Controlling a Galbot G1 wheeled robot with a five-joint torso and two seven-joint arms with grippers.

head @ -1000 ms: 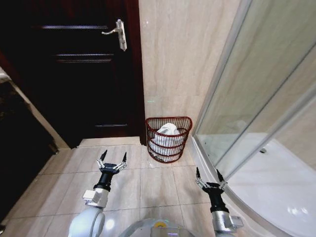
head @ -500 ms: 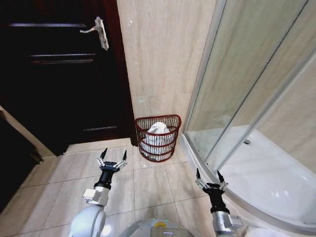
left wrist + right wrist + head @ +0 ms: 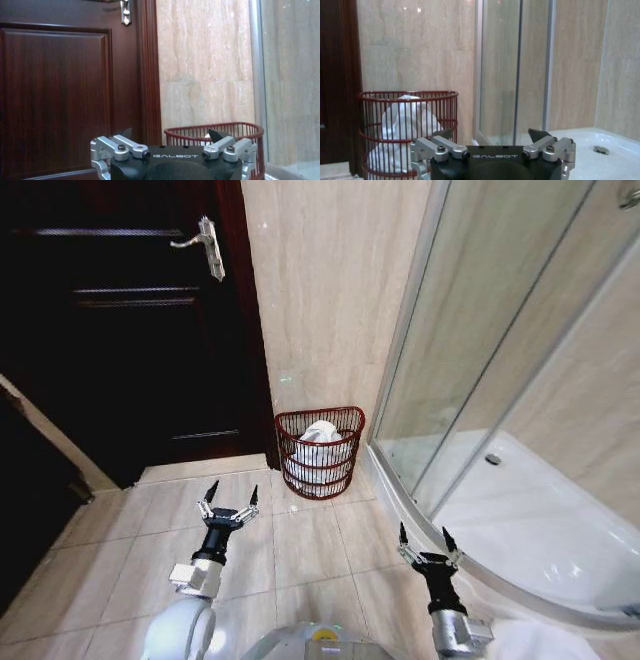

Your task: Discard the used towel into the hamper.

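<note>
Towel (image 3: 320, 432) stands upright in the hamper (image 3: 318, 470), both the left claw (image 3: 228, 502) and right claw (image 3: 422, 542) spread, empty.

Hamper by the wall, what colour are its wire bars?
Dark red-brown. The hamper shows it best in the right wrist view, against the white towel inside.

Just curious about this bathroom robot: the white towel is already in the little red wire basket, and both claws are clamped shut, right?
Not quite. The towel does sit in the hamper, but both claws are open and empty. The head view shows the left claw and right claw with fingers spread, above the floor tiles, short of the hamper.
</note>
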